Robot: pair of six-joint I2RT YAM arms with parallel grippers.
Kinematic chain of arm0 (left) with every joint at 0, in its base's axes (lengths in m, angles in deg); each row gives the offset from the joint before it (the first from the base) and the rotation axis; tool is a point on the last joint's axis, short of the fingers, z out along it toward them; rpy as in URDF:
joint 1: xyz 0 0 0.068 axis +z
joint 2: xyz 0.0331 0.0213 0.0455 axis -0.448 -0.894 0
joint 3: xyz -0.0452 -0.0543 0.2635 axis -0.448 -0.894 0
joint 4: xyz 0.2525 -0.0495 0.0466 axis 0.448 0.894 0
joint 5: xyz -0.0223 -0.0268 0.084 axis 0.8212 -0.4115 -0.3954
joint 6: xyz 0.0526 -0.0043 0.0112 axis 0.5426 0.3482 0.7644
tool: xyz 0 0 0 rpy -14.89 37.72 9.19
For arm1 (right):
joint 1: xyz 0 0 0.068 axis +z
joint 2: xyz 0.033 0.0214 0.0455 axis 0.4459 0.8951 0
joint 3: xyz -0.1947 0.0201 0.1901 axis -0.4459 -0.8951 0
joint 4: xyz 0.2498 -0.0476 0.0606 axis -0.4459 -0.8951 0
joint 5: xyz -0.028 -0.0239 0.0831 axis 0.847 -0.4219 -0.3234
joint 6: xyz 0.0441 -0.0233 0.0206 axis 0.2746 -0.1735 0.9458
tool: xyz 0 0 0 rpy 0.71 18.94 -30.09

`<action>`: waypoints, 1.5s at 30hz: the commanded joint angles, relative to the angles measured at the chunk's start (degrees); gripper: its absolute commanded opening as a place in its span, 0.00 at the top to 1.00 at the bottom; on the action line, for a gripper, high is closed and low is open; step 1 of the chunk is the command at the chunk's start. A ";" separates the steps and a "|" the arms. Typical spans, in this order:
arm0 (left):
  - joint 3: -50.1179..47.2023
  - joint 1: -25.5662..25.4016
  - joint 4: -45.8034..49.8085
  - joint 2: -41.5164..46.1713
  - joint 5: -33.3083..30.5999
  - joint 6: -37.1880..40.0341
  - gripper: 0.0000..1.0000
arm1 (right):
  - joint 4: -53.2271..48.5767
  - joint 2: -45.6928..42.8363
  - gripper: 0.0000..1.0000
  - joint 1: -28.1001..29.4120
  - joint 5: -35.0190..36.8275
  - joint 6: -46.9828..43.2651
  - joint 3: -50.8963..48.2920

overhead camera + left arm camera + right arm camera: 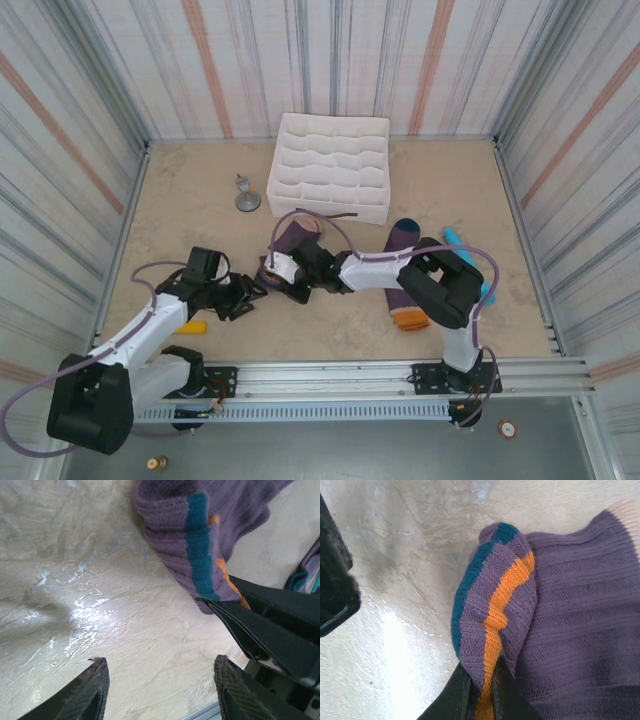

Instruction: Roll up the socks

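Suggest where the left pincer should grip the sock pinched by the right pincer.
Probably the teal-striped fold of the sock, from the side of the left pincer: it bulges thick off the table, with room beside the right pincer.

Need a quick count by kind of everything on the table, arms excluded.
purple socks: 2
white divider box: 1
teal cylinder: 1
yellow block: 1
grey metal object: 1
Total: 6
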 commanded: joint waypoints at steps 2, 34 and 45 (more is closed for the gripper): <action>-1.15 0.36 0.28 0.46 -1.87 -1.35 0.42 | -16.87 5.70 1.00 -3.81 -11.40 5.48 4.40; -1.92 -1.03 -26.14 -11.99 -11.38 -9.41 0.51 | -36.45 26.18 1.00 -14.18 -24.54 26.89 27.79; -1.02 -5.27 -30.65 -17.64 -18.64 -13.90 0.57 | -35.31 25.04 1.00 -14.28 -23.67 27.63 26.90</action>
